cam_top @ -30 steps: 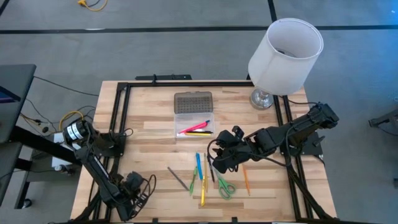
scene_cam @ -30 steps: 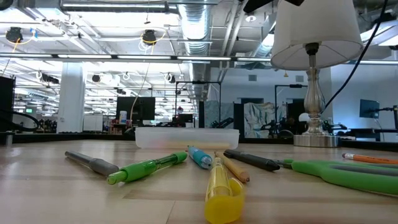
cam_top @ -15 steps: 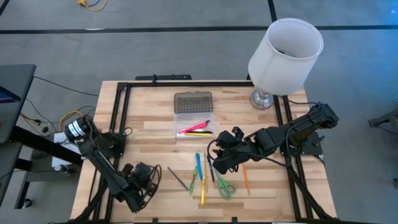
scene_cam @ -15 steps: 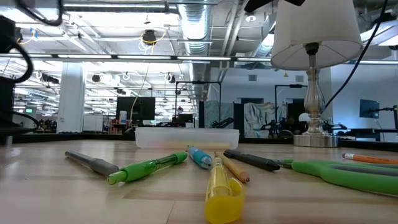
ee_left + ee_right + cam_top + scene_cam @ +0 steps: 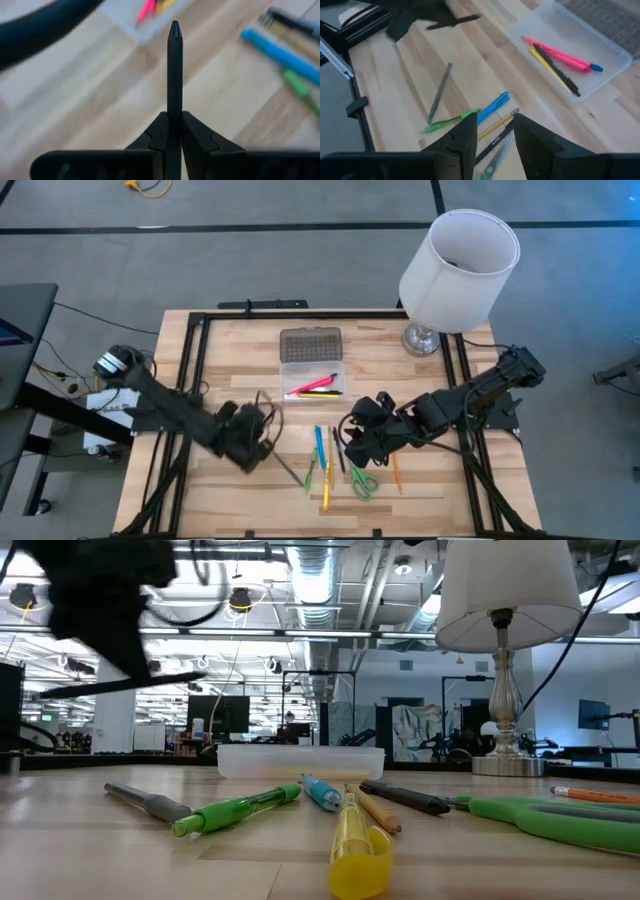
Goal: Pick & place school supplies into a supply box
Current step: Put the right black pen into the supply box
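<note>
My left gripper [image 5: 250, 436] hovers over the table's left-middle, shut on a black pen [image 5: 174, 70]; the right wrist view shows that pen [image 5: 455, 21] too. My right gripper [image 5: 358, 442] is open and hangs over loose supplies lying flat on the wood: a blue pen [image 5: 320, 442], green pen [image 5: 311, 472], yellow marker [image 5: 325, 490], grey pen [image 5: 285, 467], green-handled scissors [image 5: 362, 480] and an orange pencil [image 5: 396, 470]. The supply box's clear base [image 5: 312, 380] holds pink, yellow and black pens [image 5: 555, 57]. Its dotted grey lid [image 5: 310, 343] lies on the far side. My left gripper pinches the black pen between its two fingers [image 5: 192, 132], gripping its middle part [image 5: 174, 112]. The pen lies across the fingers and sticks out on both sides of them, with its pointed end [image 5: 174, 30] free. It is lifted clear of the table.
A lamp with a white shade [image 5: 460, 255] stands on its metal base [image 5: 423, 338] at the far right corner. Black frame rails [image 5: 190, 360] run along the table's sides. Bare wood lies between the box and the left rail.
My left arm has swung from the table's near left corner toward the far edge and the right, to just left of the loose supplies. It moves fast and shows blurred in the low view. My right gripper has shifted slightly toward the near edge. The supplies lie unmoved.
</note>
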{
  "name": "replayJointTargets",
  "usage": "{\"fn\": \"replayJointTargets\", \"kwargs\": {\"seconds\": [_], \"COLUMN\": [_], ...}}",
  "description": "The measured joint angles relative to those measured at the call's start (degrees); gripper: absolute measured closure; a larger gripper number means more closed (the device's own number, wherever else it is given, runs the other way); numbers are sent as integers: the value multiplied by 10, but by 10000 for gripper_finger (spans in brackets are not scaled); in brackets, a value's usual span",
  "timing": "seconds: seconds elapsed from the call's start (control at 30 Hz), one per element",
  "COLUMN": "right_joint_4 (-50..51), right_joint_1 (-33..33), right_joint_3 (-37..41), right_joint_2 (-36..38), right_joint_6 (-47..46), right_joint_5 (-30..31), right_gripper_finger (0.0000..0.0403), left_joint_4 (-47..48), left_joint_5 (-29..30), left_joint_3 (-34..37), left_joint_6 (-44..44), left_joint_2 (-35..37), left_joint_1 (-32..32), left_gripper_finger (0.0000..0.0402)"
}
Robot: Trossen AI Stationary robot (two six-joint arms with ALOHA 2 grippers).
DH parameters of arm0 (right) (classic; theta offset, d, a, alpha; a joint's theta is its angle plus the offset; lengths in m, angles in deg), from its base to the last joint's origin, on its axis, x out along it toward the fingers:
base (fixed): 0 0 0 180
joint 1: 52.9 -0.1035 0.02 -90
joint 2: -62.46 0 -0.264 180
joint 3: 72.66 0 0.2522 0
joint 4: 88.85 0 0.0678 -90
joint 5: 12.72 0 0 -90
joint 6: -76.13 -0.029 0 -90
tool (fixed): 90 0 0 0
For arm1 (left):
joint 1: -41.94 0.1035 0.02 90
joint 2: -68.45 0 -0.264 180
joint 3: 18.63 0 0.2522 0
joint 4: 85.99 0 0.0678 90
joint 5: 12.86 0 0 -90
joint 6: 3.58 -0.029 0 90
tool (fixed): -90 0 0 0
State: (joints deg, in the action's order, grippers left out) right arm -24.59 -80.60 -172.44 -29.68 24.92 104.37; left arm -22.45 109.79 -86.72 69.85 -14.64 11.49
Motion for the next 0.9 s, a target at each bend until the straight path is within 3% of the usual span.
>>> {"fn": "replayJointTargets", "kwargs": {"seconds": [0.2,0.37,0.73,0.9], "right_joint_4": [0,0,2,2], "right_joint_1": [-21,-35,-58,-60], "right_joint_3": [0,0,0,0], "right_joint_2": [0,0,0,0], "right_joint_6": [-32,-64,-103,-103], "right_joint_5": [20,62,123,122], "right_gripper_finger": [284,284,284,284], "left_joint_4": [-112,-220,-382,-403], "left_joint_5": [-18,-90,-117,-153], "left_joint_3": [-1,-1,-2,-9], "left_joint_6": [-225,-370,-564,-592], "left_joint_2": [26,11,-26,-71], "left_joint_1": [119,206,316,351], "left_gripper_finger": [380,380,379,379]}}
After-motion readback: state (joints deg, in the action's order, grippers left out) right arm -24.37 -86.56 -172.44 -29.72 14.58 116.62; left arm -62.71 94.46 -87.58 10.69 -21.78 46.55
